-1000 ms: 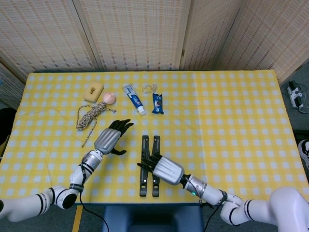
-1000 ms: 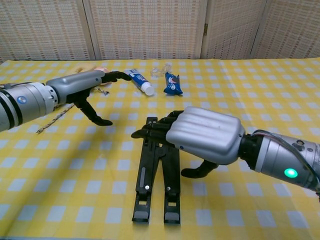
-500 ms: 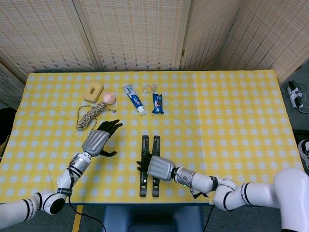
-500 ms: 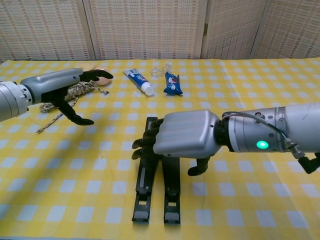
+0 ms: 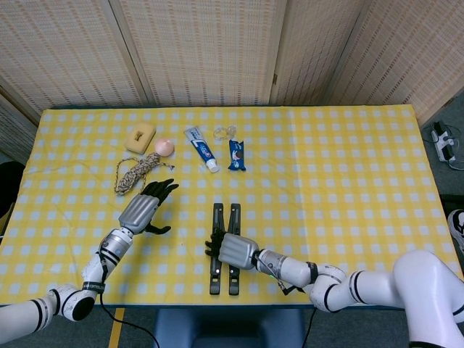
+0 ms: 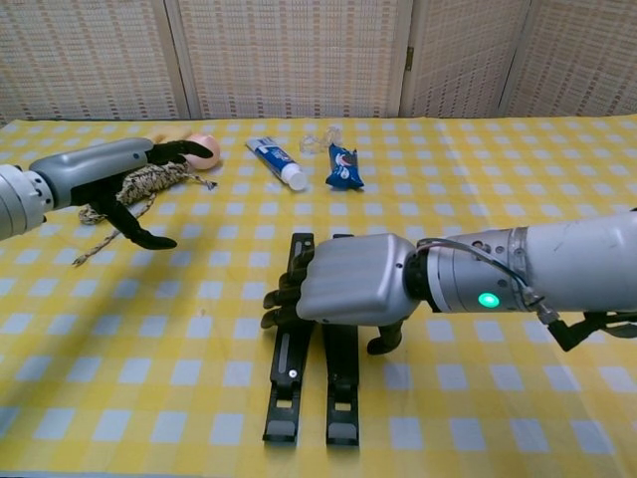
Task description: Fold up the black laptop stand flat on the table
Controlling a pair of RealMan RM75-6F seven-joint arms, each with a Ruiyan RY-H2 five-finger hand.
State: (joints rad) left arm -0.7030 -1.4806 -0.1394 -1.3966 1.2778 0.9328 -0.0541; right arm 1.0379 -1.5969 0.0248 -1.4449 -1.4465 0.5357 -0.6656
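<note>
The right hand (image 6: 348, 294) covers the middle of the black laptop stand (image 5: 224, 267), so whether its fingers touch the bars cannot be told in either view. In the chest view the left arm is cut off by the left edge and the right arm by the right edge. The clear item (image 5: 225, 133) beyond the toothpaste (image 5: 201, 148) is too small to identify. The print on the blue packet (image 5: 237, 154) cannot be read.

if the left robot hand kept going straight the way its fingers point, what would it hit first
Probably the coiled rope. The left robot hand points away from the robot and slightly right, so its fingertips might pass just right of the coil; height above the table is unclear.
</note>
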